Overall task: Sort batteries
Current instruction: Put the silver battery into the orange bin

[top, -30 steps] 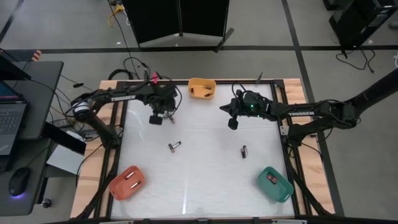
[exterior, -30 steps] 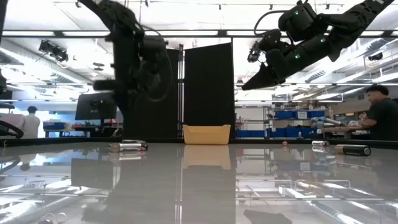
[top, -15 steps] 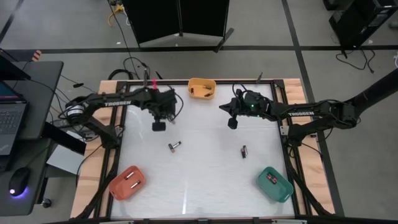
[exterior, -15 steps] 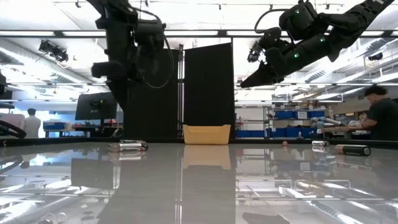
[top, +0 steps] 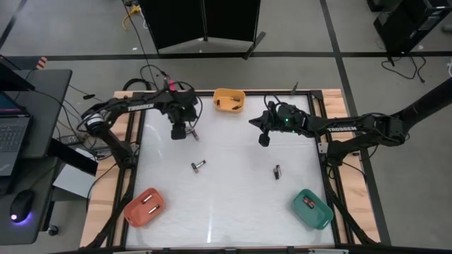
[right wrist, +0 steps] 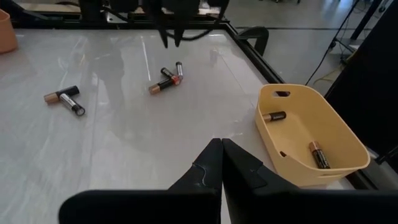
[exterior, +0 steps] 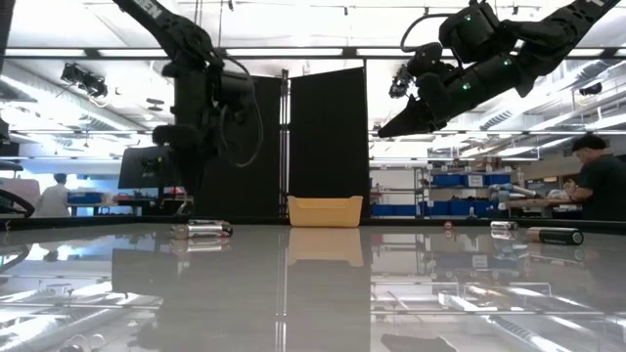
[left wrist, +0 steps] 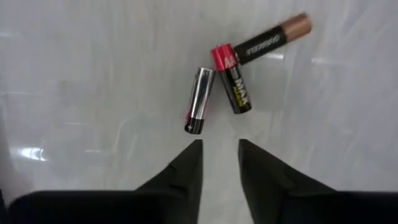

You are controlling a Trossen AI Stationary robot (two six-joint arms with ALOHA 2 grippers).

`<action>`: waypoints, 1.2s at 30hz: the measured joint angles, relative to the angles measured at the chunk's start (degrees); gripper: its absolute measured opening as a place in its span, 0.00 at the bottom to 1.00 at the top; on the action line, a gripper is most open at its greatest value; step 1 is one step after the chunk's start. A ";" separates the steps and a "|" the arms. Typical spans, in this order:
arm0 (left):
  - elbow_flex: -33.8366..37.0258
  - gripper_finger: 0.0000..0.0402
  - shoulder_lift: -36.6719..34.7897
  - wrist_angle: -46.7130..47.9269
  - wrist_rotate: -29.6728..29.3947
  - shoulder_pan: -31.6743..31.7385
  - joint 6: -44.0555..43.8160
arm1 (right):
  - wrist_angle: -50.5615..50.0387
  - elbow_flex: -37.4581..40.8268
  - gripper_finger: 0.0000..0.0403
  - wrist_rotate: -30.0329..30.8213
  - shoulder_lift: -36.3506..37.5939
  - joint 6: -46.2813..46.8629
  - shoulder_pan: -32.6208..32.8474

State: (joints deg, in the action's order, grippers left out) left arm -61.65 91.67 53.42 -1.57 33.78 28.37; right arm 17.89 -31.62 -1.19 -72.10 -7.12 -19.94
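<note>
**Left gripper hangs over three batteries near the yellow bin**

Here the left gripper (top: 179, 132) hangs above the table's (top: 233, 204) far left part, pointing down, its two fingers (left wrist: 186, 165) a little apart with nothing between them. Just beyond the fingertips lie three batteries in a cluster: a silver battery (left wrist: 199, 99), a black and red battery (left wrist: 231, 86) just beside it, and a black and copper battery (left wrist: 270, 38) touching the red end. The right gripper (top: 263, 140) is held up over the far right part of the table, its fingers (right wrist: 214, 163) pressed together and empty.

Elsewhere, a pair of batteries (top: 198, 166) lies near the middle of the table, and two more batteries lie to the right of it. The yellow bin (top: 229, 101) at the far edge holds two batteries (right wrist: 295, 135). The orange bin (top: 144, 207) at the near left corner holds two cells, and the green bin (top: 311, 207) at the near right corner holds cells with red marks. A person (exterior: 597, 186) is in the room beyond.
</note>
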 joint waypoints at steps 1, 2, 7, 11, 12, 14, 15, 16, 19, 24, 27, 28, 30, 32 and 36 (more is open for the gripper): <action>0.00 0.30 0.77 -0.17 -0.15 0.00 0.67 | -0.06 0.00 0.03 0.00 0.00 -0.03 0.00; 0.00 0.33 1.44 -0.63 -0.48 0.00 1.79 | -0.17 0.00 0.03 0.00 0.00 -0.04 0.00; 0.00 0.43 3.39 -2.79 -3.93 -0.02 6.25 | -1.20 0.02 0.03 0.00 0.00 -0.39 0.00; 0.00 0.46 4.98 -2.96 -4.53 0.02 9.23 | -1.45 0.02 0.03 0.00 0.00 -0.46 0.00; 0.00 0.46 5.48 -3.06 -4.58 0.02 9.84 | -1.49 0.02 0.03 0.00 0.00 -0.54 0.00; 0.00 0.46 6.32 -3.69 -4.62 0.02 10.35 | -1.51 0.02 0.03 0.00 0.00 -0.54 0.00; 0.00 0.46 6.59 -4.16 -4.52 0.02 10.41 | -1.51 0.02 0.03 0.00 0.00 -0.54 0.00; 0.00 0.46 6.84 -4.71 -4.36 0.02 10.41 | -1.52 0.02 0.03 0.00 0.00 -0.54 0.00; -0.02 0.46 7.71 -5.69 -4.26 0.10 10.41 | -1.69 0.02 0.03 0.00 0.02 -0.54 0.00; -0.04 0.46 9.41 -5.86 -3.31 1.04 10.12 | -1.70 0.02 0.03 0.00 0.02 -0.54 0.00; -0.09 0.45 10.89 -6.00 -2.89 1.22 10.04 | -1.73 0.02 0.03 0.01 0.02 -0.54 0.00; -0.24 0.44 11.32 -6.00 -2.81 1.23 10.06 | -1.75 0.02 0.03 0.00 0.02 -0.54 0.00; -0.33 0.42 11.87 -5.98 -2.63 1.42 10.06 | -1.73 0.02 0.03 0.00 0.02 -0.54 0.00; -0.36 0.39 12.25 -6.13 -2.44 1.56 10.06 | -1.75 0.02 0.03 0.02 0.02 -0.54 0.00; -0.31 0.31 12.32 -6.37 -1.73 2.03 9.99 | -1.77 0.02 0.03 0.00 0.04 -0.54 0.00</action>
State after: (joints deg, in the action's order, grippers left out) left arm -61.95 103.99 47.05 -3.30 35.81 38.36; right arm 16.12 -31.59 -1.19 -72.05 -7.66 -19.94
